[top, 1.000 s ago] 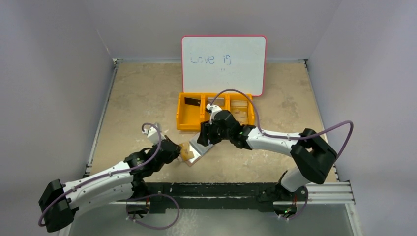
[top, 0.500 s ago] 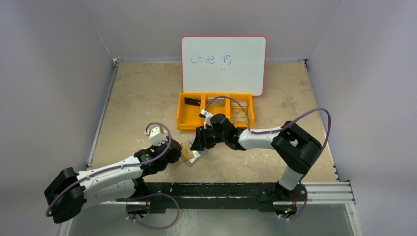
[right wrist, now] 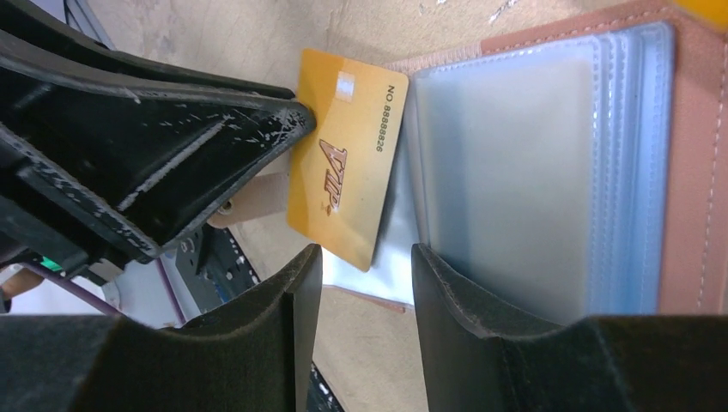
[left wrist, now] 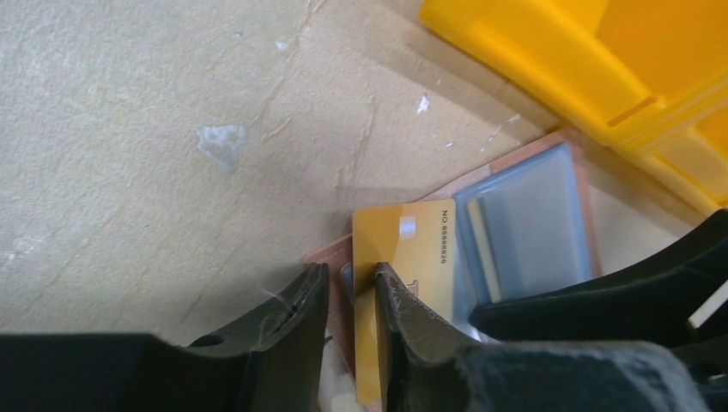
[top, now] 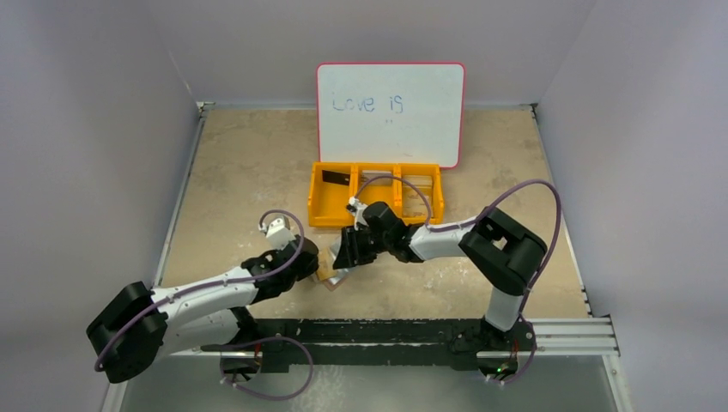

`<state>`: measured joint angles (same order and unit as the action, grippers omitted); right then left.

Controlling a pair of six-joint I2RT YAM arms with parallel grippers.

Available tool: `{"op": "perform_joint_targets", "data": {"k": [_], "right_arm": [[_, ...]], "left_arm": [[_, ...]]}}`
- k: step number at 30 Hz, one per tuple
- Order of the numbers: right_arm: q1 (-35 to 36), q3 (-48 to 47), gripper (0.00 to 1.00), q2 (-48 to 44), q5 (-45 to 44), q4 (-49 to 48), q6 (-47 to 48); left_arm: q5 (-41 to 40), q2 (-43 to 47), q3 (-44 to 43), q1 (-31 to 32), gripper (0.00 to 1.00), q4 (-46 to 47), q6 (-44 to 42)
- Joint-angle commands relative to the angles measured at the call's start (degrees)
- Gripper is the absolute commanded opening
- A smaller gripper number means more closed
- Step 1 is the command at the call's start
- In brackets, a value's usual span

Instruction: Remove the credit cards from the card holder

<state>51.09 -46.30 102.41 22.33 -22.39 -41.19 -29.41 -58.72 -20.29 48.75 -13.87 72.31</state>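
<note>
Card holder (right wrist: 515, 172) open, gold card (right wrist: 343, 163) jutting past its edge; left tool (left wrist: 350, 279) and right tool (right wrist: 365, 257) both parted.

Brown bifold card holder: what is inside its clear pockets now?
A gold rectangular plastic card sticks mostly out of the brown bifold card holder. Its top clear pocket looks empty; the sleeves stacked beneath, and anything in them, are covered.

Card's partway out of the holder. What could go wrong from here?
1. Left jaws stand apart at the gold card's edge. Closing may also pinch the card holder beneath it.
2. Right jaws are open above the clear pockets, not visibly pinning them. The holder may slide along with the card.
</note>
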Motion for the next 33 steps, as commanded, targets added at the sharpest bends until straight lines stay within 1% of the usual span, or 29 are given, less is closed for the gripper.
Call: {"op": "perform_joint_targets", "data": {"k": [1,4,9,11,13,17,20,24,29,30,33], "right_arm": [[0.4,-2.41,0.45,2.2,0.1,3.01,-0.55],[0.37,-1.6,0.45,0.79,-1.27,3.16,-0.92],[0.37,-3.45,0.44,3.98,1.66,3.45,-0.72],[0.38,-2.86,0.44,4.38,1.99,2.85,-1.94],[0.26,-2.39,0.43,4.4,2.91,1.97,-2.94],[0.31,-4.73,0.43,6.93,3.28,2.42,-1.96],[0.23,-2.99,0.4,7.19,4.66,-0.21,-5.22],[-0.12,-2.5,0.39,6.19,3.44,-1.35,-6.79],[-0.49,-3.6,0.32,6.09,3.77,-2.59,-7.32],[-0.57,-3.62,0.29,6.08,3.84,-3.14,-7.61],[-1.03,-3.48,0.27,6.2,4.62,-5.0,-8.34]], "left_arm": [[1.66,-1.48,1.46,-0.26,0.23,1.03,-0.64],[1.69,-1.55,2.18,-0.25,0.18,0.48,-0.66],[3.9,-2.58,3.41,-0.28,0.1,4.28,-1.33],[4.62,-3.45,3.28,-0.31,0.05,4.88,-1.58],[4.94,-4.12,3.22,-0.24,0.03,4.89,-1.71],[5.23,-4.43,3.86,-0.24,0.01,5.74,-1.3],[5.61,-4.39,4.34,-0.24,0.0,6.42,-0.76],[6.01,-4.22,5.44,-0.15,0.0,7.48,0.05],[6.46,-3.92,5.98,-0.15,0.0,8.75,0.39],[6.42,-4.01,5.9,-0.19,0.0,8.66,0.37],[6.32,-3.95,5.98,-0.15,0.0,8.59,0.37]]}}
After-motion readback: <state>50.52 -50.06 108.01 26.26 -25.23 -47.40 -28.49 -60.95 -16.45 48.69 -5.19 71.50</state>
